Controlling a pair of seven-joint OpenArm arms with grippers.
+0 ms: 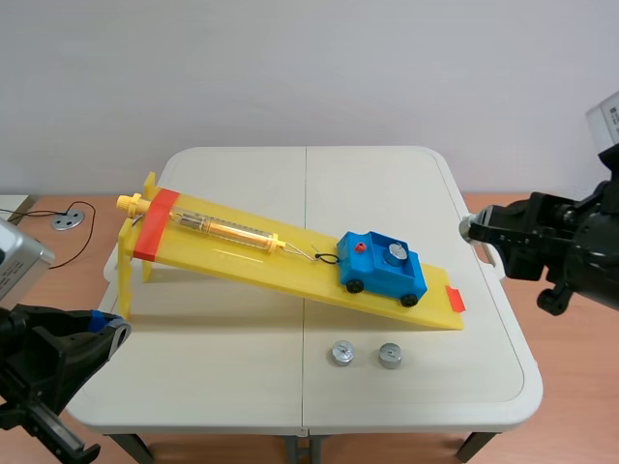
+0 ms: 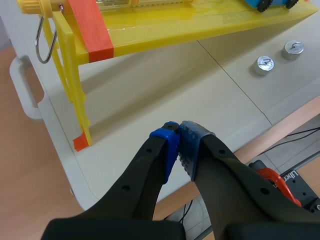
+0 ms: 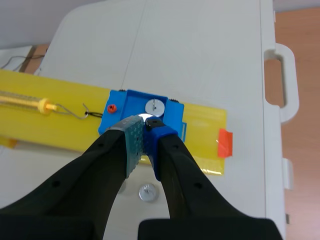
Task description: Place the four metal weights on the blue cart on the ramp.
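On table (image 1: 242, 387), two weights (image 1: 340, 354); third weight (image 1: 394, 253) in blue cart (image 1: 382, 275); right pincer (image 3: 145, 123) closed; left pincer (image 2: 179, 132) closed.

Legible marks: one line of white lettering on the black device (image 2: 299, 186) beneath the beige counter (image 2: 150, 100) edge (cropped, so it cannot be read reliably).

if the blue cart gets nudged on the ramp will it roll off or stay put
Likely rolls easily: the blue cart sits on wheels on the sloped ramp. Probably won't run away, since a hook ties it to the spring scale uphill. Tipping seems unlikely; it sits low and wide.
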